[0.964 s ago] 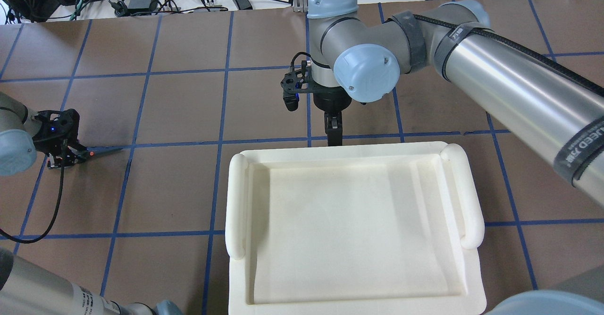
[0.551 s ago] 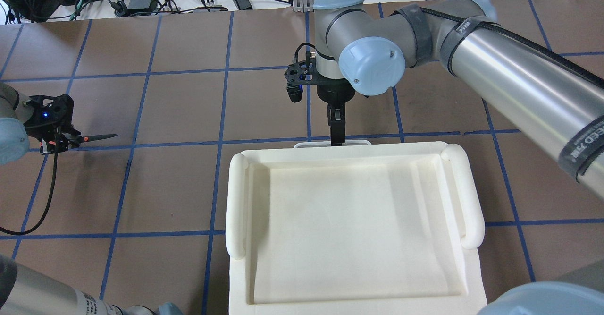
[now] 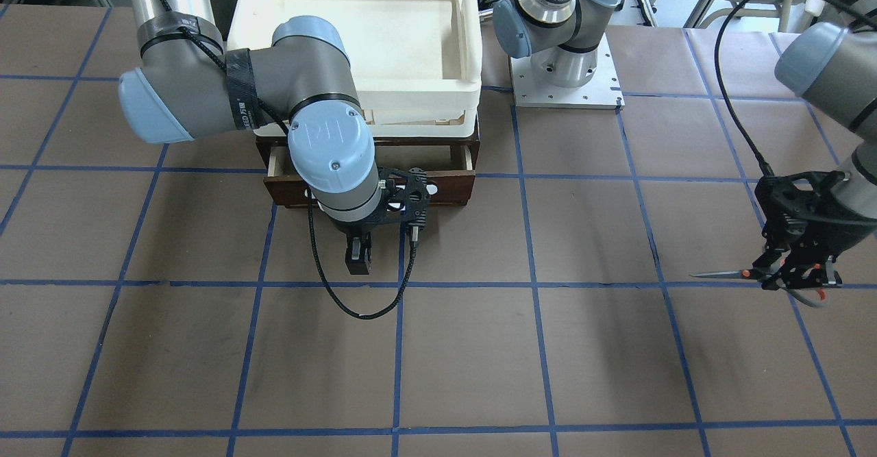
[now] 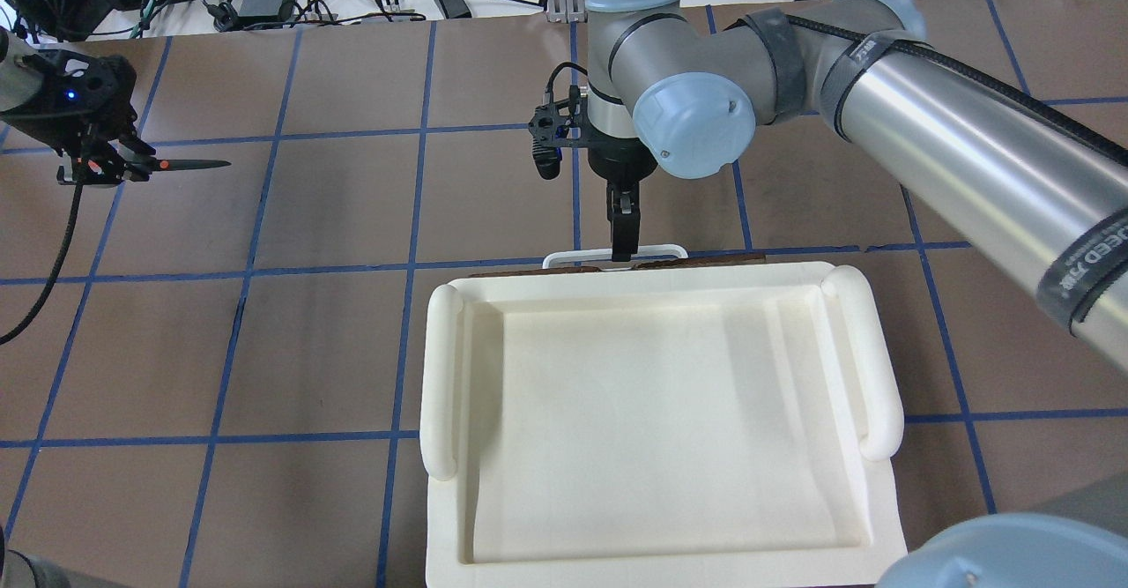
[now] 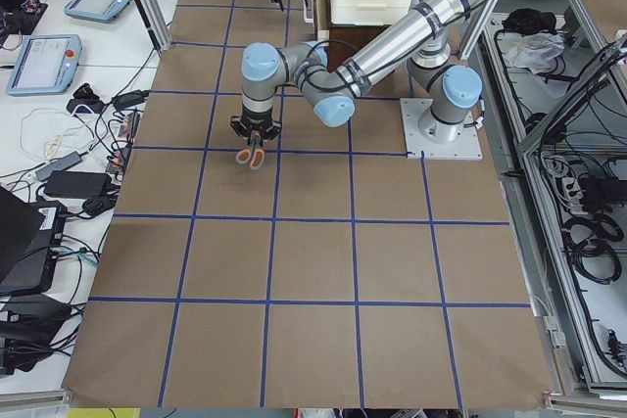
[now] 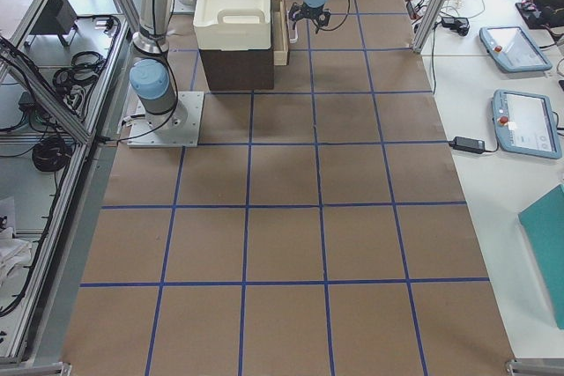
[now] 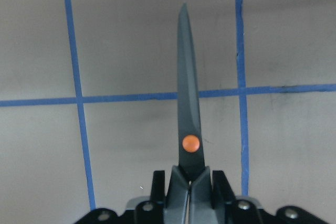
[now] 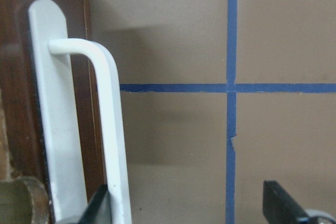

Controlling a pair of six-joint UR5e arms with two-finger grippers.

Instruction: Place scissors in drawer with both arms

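Observation:
My left gripper [image 4: 106, 163] is shut on the scissors [image 4: 181, 165] near their orange pivot and holds them above the table at the far left, blades pointing right. The wrist view shows the dark blades [image 7: 188, 103] sticking straight out of the shut jaws. In the front view the scissors [image 3: 726, 275] hang off the left gripper [image 3: 795, 277] with the orange-lined handles below. My right gripper [image 4: 623, 251] is at the drawer's white loop handle [image 4: 614, 256]. Its jaws stand open, one finger [image 8: 98, 209] hooked behind the handle [image 8: 111, 129]. The dark brown drawer [image 3: 445, 187] is pulled out a little.
A cream-white tray [image 4: 441, 376] sits on top of the drawer's cabinet and hides the drawer's inside from above. Brown table with blue grid lines lies between the two arms. The left arm's base plate [image 3: 565, 73] stands beside the cabinet.
The right gripper has drawn back from the cabinet and the drawer's handle and front edge have come out from under the tray. The left gripper has lifted the scissors and carried them away from the robot.

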